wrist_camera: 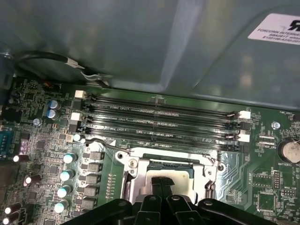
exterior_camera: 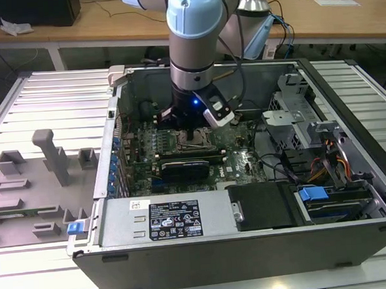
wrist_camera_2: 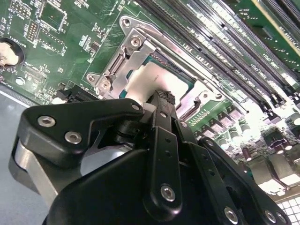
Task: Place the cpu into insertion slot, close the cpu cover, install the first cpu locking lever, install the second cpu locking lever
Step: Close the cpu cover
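Counted in the exterior view: one robot arm, one gripper, one open computer case, one green motherboard. Counted in the first wrist view: four long black memory slots, one round coin battery. Counted in the second wrist view: one cpu, one insertion slot, one cpu cover.

The cpu cover lies over the cpu.
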Action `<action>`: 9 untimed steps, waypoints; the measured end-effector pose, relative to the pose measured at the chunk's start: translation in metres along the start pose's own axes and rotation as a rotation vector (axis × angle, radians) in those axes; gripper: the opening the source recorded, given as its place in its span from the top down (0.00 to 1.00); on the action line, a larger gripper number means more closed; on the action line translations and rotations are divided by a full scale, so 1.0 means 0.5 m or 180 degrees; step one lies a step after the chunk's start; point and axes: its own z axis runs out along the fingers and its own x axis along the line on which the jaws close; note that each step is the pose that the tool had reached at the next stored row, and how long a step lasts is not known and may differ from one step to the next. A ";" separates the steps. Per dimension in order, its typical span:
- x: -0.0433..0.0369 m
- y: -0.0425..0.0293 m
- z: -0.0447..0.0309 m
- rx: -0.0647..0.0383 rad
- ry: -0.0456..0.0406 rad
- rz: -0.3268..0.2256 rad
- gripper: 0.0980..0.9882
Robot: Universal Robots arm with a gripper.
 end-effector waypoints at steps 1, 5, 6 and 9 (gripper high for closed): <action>0.000 0.000 0.000 0.0000 0.0000 0.0000 0.99; -0.002 0.002 -0.009 -0.0001 0.0002 -0.0013 0.99; -0.002 0.002 -0.011 -0.0001 0.0004 -0.0026 0.99; -0.002 0.003 -0.012 0.0048 0.0035 -0.0079 0.99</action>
